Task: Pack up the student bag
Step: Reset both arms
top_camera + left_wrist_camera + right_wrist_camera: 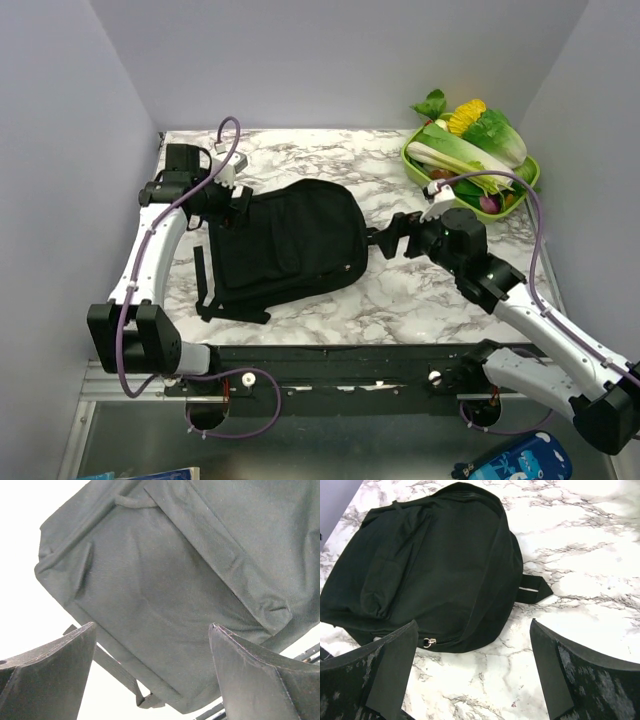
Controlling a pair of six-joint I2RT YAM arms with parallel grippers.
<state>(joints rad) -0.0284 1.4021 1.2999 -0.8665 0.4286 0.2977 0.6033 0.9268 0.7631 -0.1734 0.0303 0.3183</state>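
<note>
Both our grippers are spread wide with nothing in them. The left gripper (153,626) is over the far-left corner of the student bag (290,245), and the right gripper (473,622) is just beside its right edge. The bag lies flat mid-table (420,290), well apart from the green veggie tray (533,178) at the back right.
</note>
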